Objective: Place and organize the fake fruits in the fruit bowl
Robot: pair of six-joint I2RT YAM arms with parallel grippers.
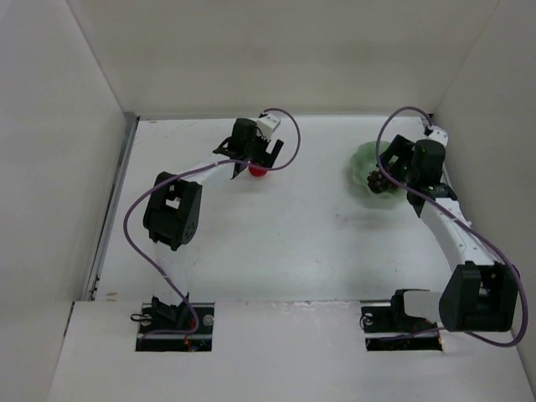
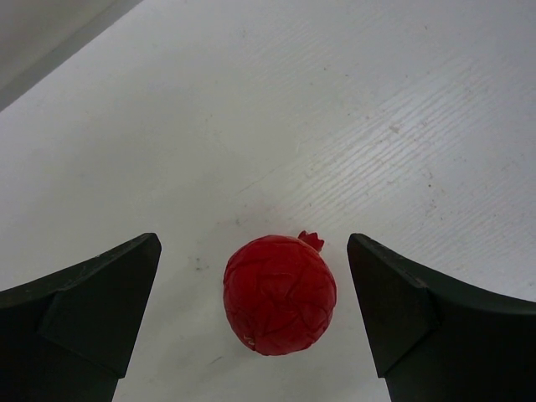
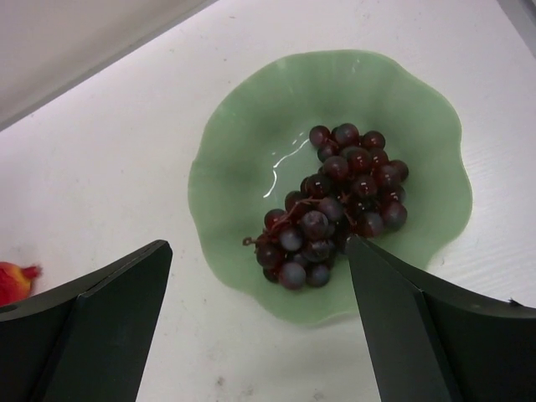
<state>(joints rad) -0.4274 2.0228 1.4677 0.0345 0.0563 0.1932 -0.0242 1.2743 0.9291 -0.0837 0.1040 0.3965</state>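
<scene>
A glossy red round fruit [image 2: 280,294] with a small crown lies on the white table, between the open fingers of my left gripper [image 2: 254,314], with a gap on each side. It shows in the top view [image 1: 258,171] under the left gripper [image 1: 255,159], and at the left edge of the right wrist view [image 3: 12,280]. The dark purple-red grapes [image 3: 339,201] lie in the mint-green wavy-rimmed bowl [image 3: 243,159]. My right gripper [image 3: 260,322] is open and empty above the bowl's right side. The bowl [image 1: 362,159] and grapes [image 1: 378,181] sit at the far right.
White walls enclose the table on three sides. The back wall's base runs along the upper left of the left wrist view [image 2: 59,46]. The bowl stands close to the right wall, with my right arm [image 1: 444,222] beside it.
</scene>
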